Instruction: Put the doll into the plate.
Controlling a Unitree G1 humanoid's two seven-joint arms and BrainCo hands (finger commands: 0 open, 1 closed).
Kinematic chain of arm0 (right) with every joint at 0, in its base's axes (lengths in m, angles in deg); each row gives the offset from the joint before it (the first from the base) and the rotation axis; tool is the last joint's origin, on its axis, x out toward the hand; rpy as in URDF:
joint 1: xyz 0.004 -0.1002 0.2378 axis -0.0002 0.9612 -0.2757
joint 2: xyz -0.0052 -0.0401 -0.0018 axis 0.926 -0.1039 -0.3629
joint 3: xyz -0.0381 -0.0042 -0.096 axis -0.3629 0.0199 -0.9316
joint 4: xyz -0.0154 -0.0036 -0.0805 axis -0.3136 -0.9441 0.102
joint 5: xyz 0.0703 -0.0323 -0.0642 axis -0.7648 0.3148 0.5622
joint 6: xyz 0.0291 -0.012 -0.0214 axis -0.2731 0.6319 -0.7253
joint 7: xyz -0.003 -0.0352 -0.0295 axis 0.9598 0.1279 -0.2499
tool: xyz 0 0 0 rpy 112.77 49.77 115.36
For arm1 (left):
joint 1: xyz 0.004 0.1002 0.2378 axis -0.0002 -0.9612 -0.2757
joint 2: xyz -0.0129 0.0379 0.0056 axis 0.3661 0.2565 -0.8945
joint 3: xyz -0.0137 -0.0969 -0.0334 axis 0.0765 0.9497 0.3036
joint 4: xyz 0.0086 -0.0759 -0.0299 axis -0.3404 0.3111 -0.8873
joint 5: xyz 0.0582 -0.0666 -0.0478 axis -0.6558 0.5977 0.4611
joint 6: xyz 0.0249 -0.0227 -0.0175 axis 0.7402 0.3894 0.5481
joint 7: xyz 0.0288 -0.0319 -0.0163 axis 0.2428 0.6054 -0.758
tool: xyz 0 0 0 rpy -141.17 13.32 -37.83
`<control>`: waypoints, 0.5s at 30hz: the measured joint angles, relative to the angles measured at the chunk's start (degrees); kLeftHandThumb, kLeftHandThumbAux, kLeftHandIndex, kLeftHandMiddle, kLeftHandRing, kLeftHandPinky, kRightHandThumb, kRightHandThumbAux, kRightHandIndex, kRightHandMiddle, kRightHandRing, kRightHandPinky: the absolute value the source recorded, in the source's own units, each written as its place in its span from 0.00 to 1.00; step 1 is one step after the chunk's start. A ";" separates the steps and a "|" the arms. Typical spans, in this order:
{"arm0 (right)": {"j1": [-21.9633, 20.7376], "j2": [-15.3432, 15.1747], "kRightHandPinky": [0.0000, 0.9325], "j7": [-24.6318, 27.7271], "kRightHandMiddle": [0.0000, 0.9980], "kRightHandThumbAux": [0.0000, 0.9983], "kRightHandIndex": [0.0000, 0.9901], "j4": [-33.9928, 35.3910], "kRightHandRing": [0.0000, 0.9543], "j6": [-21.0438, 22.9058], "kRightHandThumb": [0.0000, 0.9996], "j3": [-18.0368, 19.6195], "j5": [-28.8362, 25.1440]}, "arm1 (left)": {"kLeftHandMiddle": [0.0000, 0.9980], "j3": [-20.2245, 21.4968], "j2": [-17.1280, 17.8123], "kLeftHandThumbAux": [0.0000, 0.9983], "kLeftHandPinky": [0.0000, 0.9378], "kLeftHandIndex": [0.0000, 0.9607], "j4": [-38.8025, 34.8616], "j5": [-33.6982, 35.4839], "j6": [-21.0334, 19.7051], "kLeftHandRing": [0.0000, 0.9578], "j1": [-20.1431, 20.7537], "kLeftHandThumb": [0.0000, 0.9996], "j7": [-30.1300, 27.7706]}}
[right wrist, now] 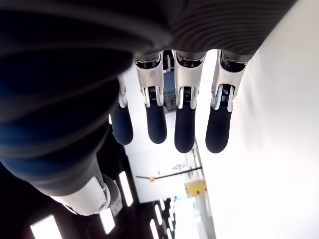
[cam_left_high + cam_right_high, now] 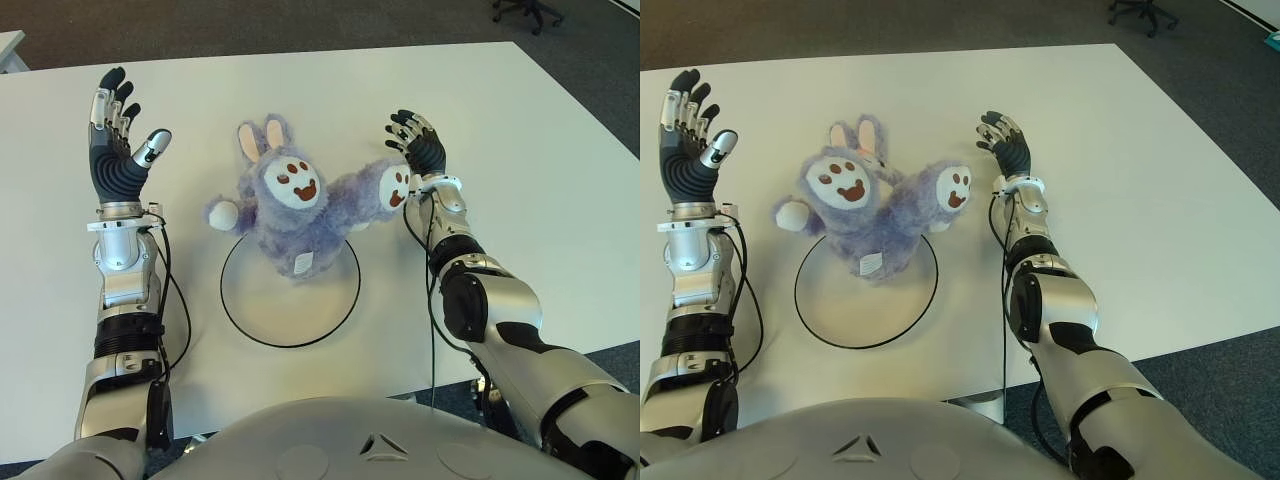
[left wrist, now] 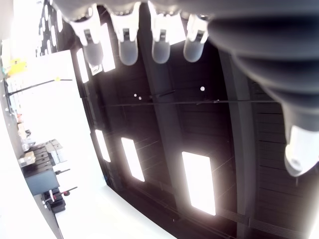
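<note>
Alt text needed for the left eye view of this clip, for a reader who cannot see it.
A purple plush doll lies partly in a round black-rimmed plate on a white table, its head, ears and arms reaching past the far rim. The robot's left hand is raised open on the left, and its right hand is open just right of the doll's paw, holding nothing.
</note>
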 measured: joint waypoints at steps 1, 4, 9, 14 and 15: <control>0.00 -0.01 0.35 0.00 0.22 0.75 0.23 0.00 0.27 -0.03 0.47 0.00 0.00 | 0.04 0.00 0.00 0.52 0.09 0.00 0.14 0.00 0.00 0.05 0.13 0.00 0.00; 0.00 -0.05 0.34 -0.01 0.22 0.75 0.23 0.00 0.27 -0.06 0.46 0.01 0.01 | 0.04 0.01 0.00 0.53 0.10 0.00 0.68 0.00 0.10 0.05 0.53 0.00 0.00; 0.00 -0.04 0.34 -0.01 0.23 0.75 0.24 0.00 0.26 -0.07 0.48 0.01 0.00 | 0.04 0.01 -0.01 0.54 0.10 0.00 1.42 0.00 0.42 0.05 0.96 0.00 0.00; 0.04 0.00 0.34 -0.01 0.23 0.75 0.24 -0.01 0.27 -0.08 0.48 0.04 0.00 | 0.04 0.02 -0.09 0.55 0.10 0.01 1.99 -0.01 0.44 0.05 1.29 0.00 0.01; 0.04 0.01 0.34 -0.01 0.23 0.75 0.23 -0.01 0.27 -0.08 0.47 0.04 0.00 | 0.04 0.04 -0.11 0.55 0.11 0.01 2.11 -0.01 0.44 0.05 1.30 0.00 0.01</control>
